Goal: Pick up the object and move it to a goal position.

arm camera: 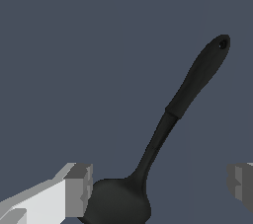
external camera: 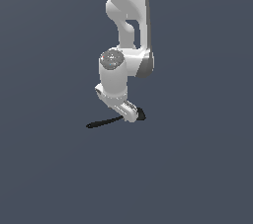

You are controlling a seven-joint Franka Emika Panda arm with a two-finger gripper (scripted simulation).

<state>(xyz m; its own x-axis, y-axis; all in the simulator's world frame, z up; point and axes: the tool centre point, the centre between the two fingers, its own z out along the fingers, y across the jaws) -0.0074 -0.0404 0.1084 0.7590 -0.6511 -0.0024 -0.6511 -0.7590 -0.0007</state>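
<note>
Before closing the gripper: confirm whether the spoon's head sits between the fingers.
Yes: the spoon head lies between the open fingers, beside one of them.

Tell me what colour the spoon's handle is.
Black, like the rest of the spoon; clearest in the wrist view.

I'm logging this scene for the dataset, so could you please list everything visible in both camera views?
spoon: one, black, lying on the floor under the gripper; in the wrist view its rounded head sits between the two fingers, close to one of them, and its handle, with a small hole at the end, points away; in the exterior view its handle sticks out toward the exterior view's left.
floor: one, plain dark blue-grey, filling the background of both views.
arm: one, white, coming down from the top of the exterior view.
gripper: one, white with grey fingers, open, low over the spoon's head with a finger on either side.
</note>
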